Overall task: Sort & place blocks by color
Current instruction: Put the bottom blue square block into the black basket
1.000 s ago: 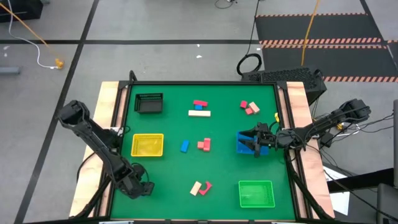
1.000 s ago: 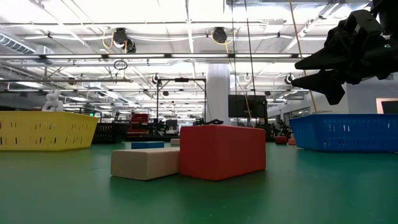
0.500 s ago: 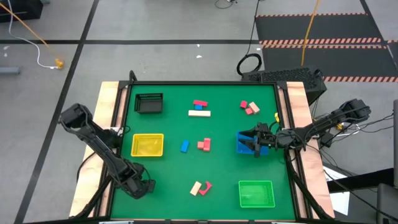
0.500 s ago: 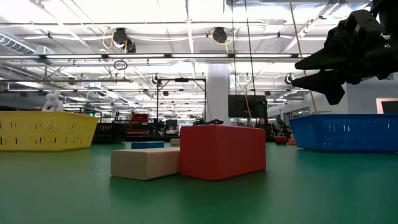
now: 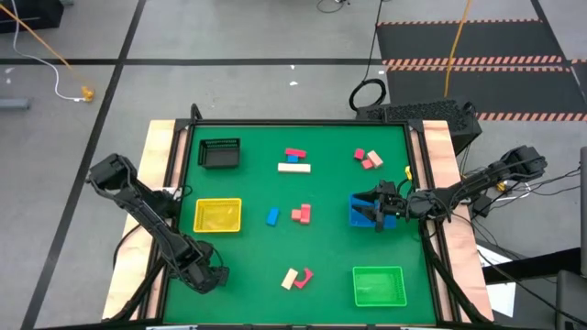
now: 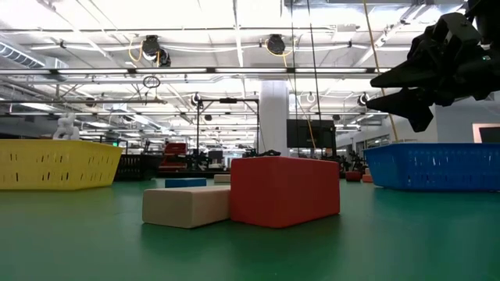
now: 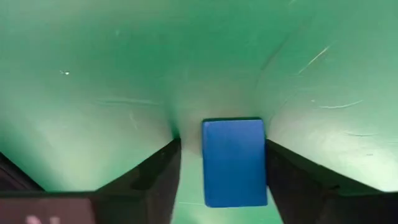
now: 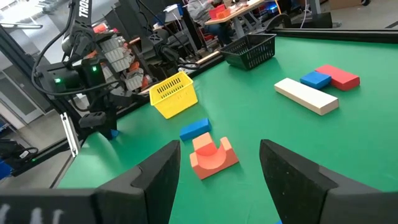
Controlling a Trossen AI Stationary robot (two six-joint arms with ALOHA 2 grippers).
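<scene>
Green table felt (image 5: 321,188) (workshop behind) carries blocks; left gripper (image 7: 217,168) straddles blue block (image 7: 234,160), fingers apart.

Robotics lab or industrial test hall. Evidence: bare concrete floor (image 5: 229,37) with taped lines and hazard-striped mats (image 5: 477,41); high open ceiling (image 6: 195,47) with strip lights and trusses; benches (image 8: 249,9) with cabling, more equipment and screens behind the table (image 5: 321,183).

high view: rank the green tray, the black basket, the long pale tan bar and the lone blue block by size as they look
1. Square green tray, largest.
2. Black slatted basket, a bit smaller than the tray.
3. Long pale tan wooden bar, far narrower than the basket.
4. Lone small blue wooden block, smallest.
The camera looks down at a slant, so nearness skews this somewhat.
</scene>
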